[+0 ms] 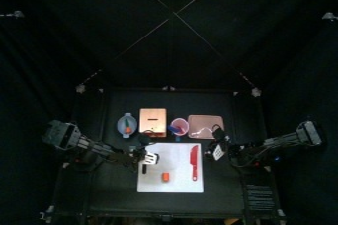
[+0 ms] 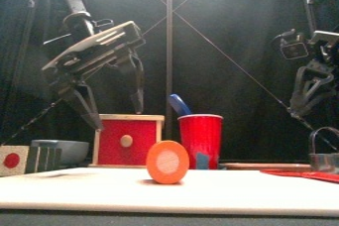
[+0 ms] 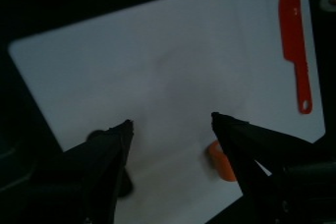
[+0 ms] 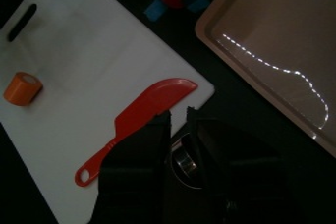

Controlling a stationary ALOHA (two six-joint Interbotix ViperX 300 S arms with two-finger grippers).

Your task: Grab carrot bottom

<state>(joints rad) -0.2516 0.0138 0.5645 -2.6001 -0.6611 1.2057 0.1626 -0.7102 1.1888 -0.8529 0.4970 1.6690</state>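
Observation:
The carrot bottom (image 1: 166, 177) is a stubby orange chunk on the white cutting board (image 1: 179, 185), near its left half. It stands near and large in the front view (image 2: 167, 162). My left gripper (image 3: 171, 128) is open and empty above the board. The carrot (image 3: 221, 162) lies just past one jaw, partly hidden by it. In the top view the left gripper (image 1: 145, 156) is at the board's upper left corner. My right gripper (image 1: 219, 154) hangs off the board's right edge; the carrot (image 4: 22, 87) lies far from it across the board.
A red plastic knife (image 1: 196, 162) lies on the board's right half. Behind the board stand a blue bowl (image 1: 126, 123), a red-and-wood box (image 2: 129, 141), a red cup (image 2: 201, 141) and a metal tray (image 4: 276, 41). A short black handle slot is at the board's edge.

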